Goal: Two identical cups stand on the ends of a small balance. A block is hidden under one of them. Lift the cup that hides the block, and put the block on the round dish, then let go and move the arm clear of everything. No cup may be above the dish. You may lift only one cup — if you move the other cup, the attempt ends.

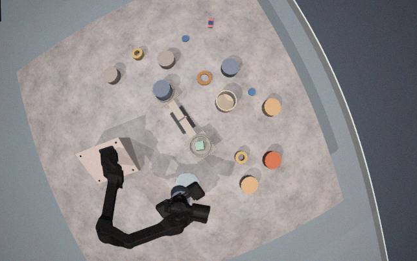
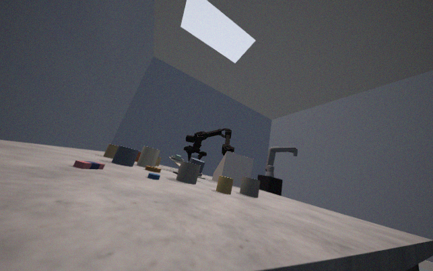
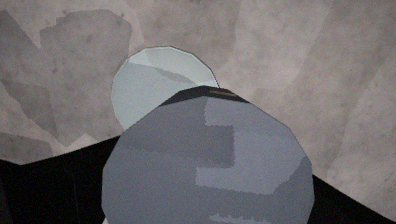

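My gripper (image 1: pixel 179 197) (image 2: pixel 196 157) is shut on a blue-grey cup (image 1: pixel 178 191) (image 3: pixel 207 160), near the round dish. The pale blue dish (image 1: pixel 187 178) (image 3: pixel 145 90) is partly covered by the held cup in the top view and the wrist view; exact clearance is unclear. The mint green block (image 1: pixel 200 145) (image 2: pixel 178 156) lies uncovered on one pan of the balance (image 1: pixel 178 111). The other blue-grey cup (image 1: pixel 163 89) (image 2: pixel 198 162) stands on the balance's opposite end. The block's pan looks higher in the exterior view.
A yellow ring (image 1: pixel 236 158), an orange-red cylinder (image 1: pixel 272 160) and a tan cylinder (image 1: pixel 249 185) stand right of the dish. A hollow beige cup (image 1: pixel 226 102) and an orange ring (image 1: pixel 199 81) are beyond the balance. A pale wedge-shaped block (image 1: pixel 90 157) is by the arm's base.
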`<state>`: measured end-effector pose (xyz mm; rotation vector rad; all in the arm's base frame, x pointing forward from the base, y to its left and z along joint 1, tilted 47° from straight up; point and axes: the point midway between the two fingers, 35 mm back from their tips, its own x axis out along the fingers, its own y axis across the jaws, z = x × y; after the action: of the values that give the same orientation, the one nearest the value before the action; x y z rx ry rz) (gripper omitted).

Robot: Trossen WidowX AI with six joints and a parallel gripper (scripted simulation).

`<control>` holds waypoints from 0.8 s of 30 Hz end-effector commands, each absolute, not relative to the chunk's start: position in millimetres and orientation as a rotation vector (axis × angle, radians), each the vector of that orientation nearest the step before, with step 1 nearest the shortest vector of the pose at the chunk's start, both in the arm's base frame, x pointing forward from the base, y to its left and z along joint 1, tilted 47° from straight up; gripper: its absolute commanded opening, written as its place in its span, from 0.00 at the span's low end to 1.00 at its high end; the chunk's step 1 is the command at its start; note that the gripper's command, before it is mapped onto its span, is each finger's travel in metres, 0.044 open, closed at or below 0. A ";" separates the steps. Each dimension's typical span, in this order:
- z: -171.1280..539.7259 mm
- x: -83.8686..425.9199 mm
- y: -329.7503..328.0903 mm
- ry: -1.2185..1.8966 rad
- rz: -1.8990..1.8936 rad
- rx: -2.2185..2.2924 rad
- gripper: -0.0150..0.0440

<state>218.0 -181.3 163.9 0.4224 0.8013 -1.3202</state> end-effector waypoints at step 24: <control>146.0 157.2 -237.4 0.745 -1.334 0.352 0.25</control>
<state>157.2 -230.9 155.9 0.3551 0.7327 -1.3404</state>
